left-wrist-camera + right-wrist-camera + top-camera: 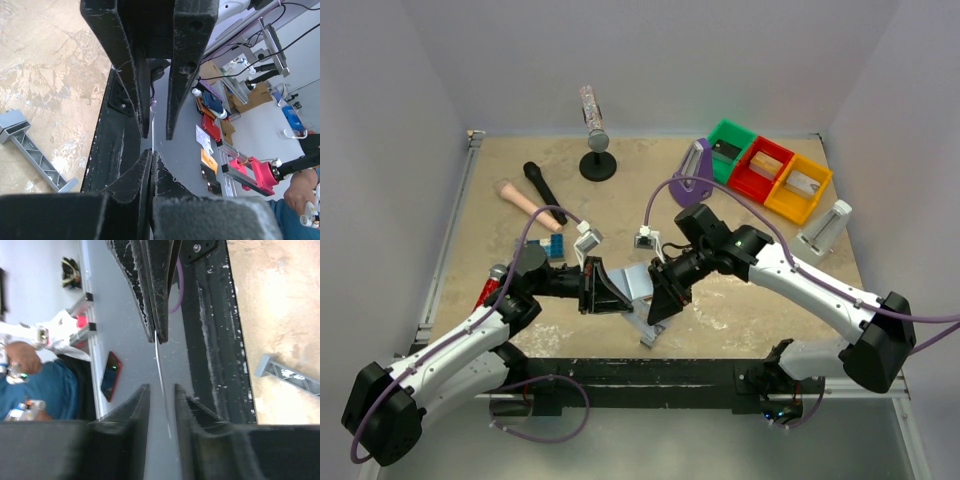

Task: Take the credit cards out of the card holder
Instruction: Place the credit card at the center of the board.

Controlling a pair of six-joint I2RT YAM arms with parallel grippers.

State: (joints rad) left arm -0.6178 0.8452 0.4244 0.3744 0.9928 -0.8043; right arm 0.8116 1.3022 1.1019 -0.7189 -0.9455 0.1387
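Our left gripper (152, 157) is pinched shut on the thin card holder (636, 282), held up between both arms by the near table edge. The right gripper (161, 390) stands narrowly apart around its edge. We should grip only the credit cards, then pull straight.

A pale blue-grey holder (638, 284), thin and flat, hangs in the air between the two pincers. From the wrist cameras it appears edge-on as a fine pale line. One end is pinched in the closed tips of the left pincer (156, 336). The rest runs between the parted fingers of the right pincer (161, 390), not clearly touching either.
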